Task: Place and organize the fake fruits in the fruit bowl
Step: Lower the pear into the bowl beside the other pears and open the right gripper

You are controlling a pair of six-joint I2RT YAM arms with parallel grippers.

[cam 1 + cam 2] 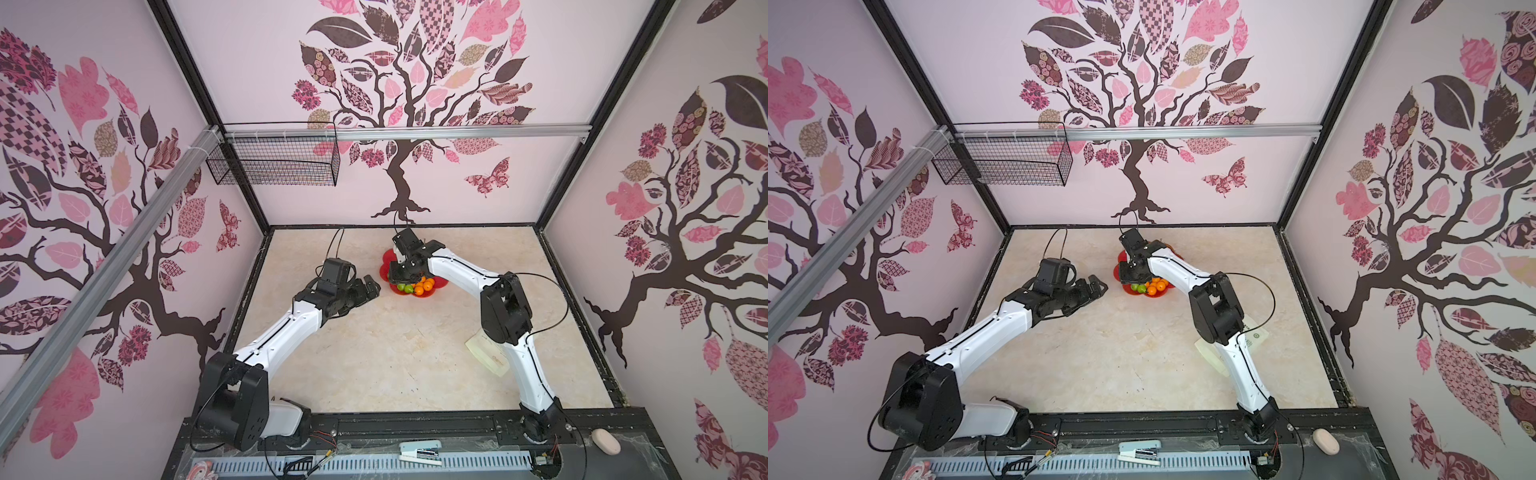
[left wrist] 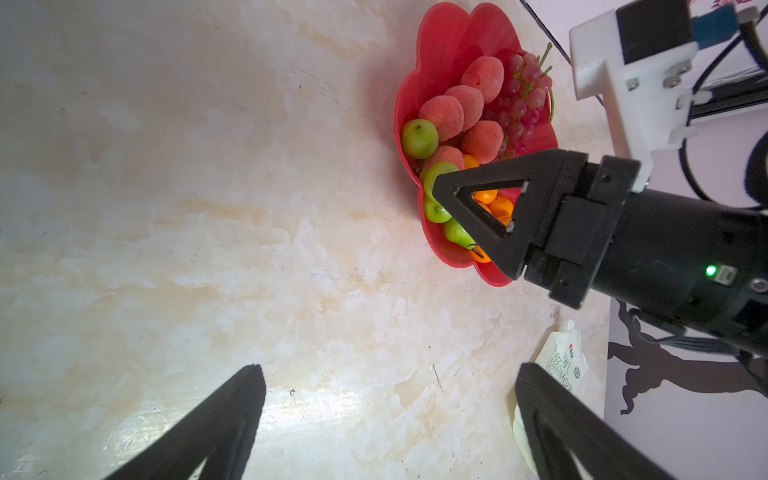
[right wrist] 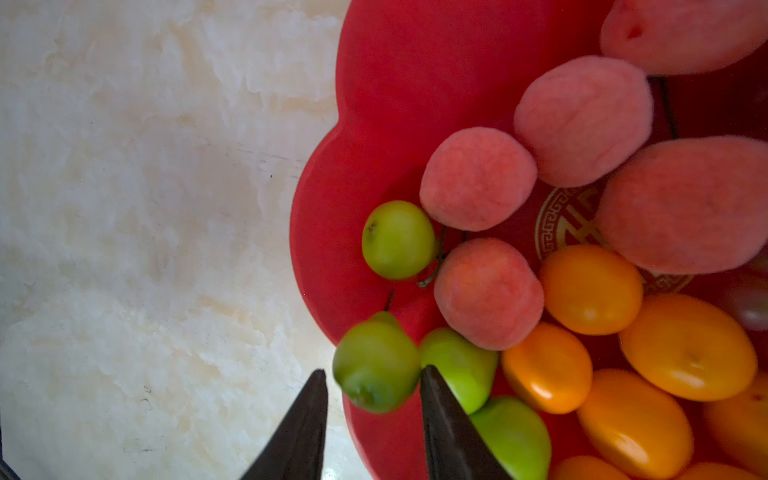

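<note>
Pink walls [image 1: 540,187] printed with dark trees close in a pale marbled tabletop [image 1: 395,353], and a black wire basket [image 1: 274,162] hangs at the upper left of both top views. The red, flower-shaped fruit bowl [image 1: 385,272] [image 1: 1118,270] sits on the table just below the middle of both top views, near the back wall. The right gripper [image 1: 397,279] hangs over its near-left rim. In the right wrist view this gripper [image 3: 372,370] has its jaws parted around a green pear [image 3: 376,368] at the bowl's edge. The pear looks smeared and a thin gap shows beside one fingertip, so it is not clamped. Further into the bowl [image 3: 395,83] lie a green apple [image 3: 397,240], fuzzy pink peaches [image 3: 478,178] and glossy oranges [image 3: 590,289], partly covering a gold emblem [image 3: 557,224]. A dark-red grape bunch [image 2: 519,95] rests along the bowl's far side in the left wrist view. The left gripper [image 1: 372,291] [image 2: 386,374] hovers left of the bowl, apart from it, jaws spread with only bare table between them. A cream pouch [image 1: 488,353] lies at the right, partly under the right arm.
</note>
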